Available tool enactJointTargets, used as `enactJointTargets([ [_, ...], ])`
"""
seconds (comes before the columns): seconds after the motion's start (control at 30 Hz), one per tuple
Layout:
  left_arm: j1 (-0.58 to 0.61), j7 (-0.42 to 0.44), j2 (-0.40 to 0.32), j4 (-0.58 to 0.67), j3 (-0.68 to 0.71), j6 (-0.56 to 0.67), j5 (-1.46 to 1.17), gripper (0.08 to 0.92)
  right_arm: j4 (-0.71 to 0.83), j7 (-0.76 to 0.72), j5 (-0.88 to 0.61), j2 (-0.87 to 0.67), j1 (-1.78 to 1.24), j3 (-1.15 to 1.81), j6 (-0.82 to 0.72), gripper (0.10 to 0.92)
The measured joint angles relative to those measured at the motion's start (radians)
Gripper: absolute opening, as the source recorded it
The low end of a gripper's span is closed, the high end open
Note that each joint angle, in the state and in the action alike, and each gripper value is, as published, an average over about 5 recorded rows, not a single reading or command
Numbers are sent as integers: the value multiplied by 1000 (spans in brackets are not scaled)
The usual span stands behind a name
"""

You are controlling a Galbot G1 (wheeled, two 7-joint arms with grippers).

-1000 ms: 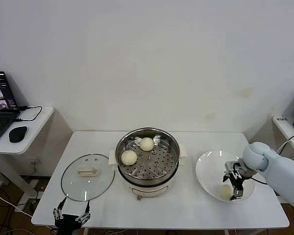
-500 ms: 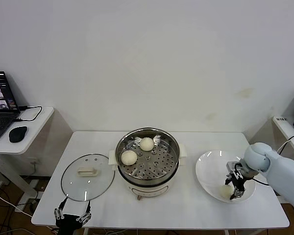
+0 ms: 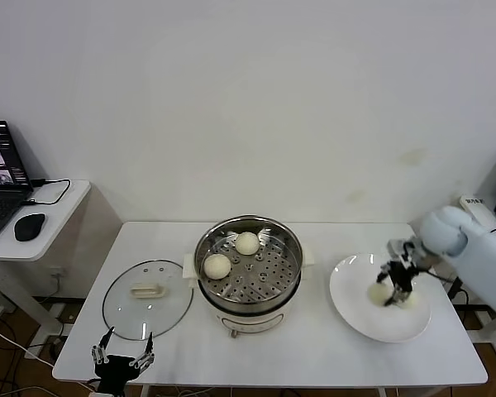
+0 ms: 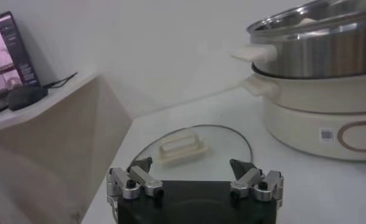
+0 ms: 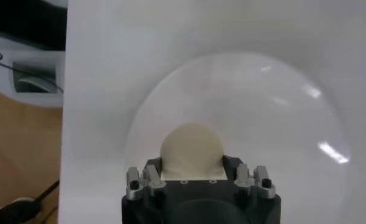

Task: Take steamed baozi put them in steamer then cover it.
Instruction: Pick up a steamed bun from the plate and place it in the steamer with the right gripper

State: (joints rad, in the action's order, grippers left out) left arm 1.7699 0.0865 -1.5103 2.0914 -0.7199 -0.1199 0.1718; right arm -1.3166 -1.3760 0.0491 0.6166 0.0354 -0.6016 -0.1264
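Done so far: we count two steamed baozi [image 3: 217,265] already lying on the perforated tray of the steamer [image 3: 248,263], one at its left side, one toward the far side, apart from each other.
In hand now: our right gripper [image 3: 392,287] is pinching a third bun [image 5: 191,151] between its fingers, above the white plate [image 3: 355,310] at the right of the table [image 3: 314,351]; we judge the bun lifted clear of the plate rather than resting on it.
Left to do: we judge this bun has yet to travel left to the pot; a pale shape just right of the held bun on the plate may be a fourth, though we cannot tell for sure. Then the cover goes on.
Lid: the glass lid [image 3: 148,298] lies flat on the table just left of the steamer, cream handle up.
Left gripper: our left gripper [image 4: 194,181] waits at the near left edge of the table, near the lid, fingers spread and empty.
Look of the buns: smooth, round, cream-white, unmarked.
Look of the steamer: shiny steel wall, white base, small white side handles, uncovered.
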Motion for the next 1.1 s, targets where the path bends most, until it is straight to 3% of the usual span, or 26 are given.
enactJointTargets([
  [0.47,4,-12,2,15,-10,3,-7,823,61,-97,-111,238,327,-126,293,619],
  [1.1,4,-17,-14,36,-22,8,-12,823,-7,-87,37,486,392,-266,597,626],
])
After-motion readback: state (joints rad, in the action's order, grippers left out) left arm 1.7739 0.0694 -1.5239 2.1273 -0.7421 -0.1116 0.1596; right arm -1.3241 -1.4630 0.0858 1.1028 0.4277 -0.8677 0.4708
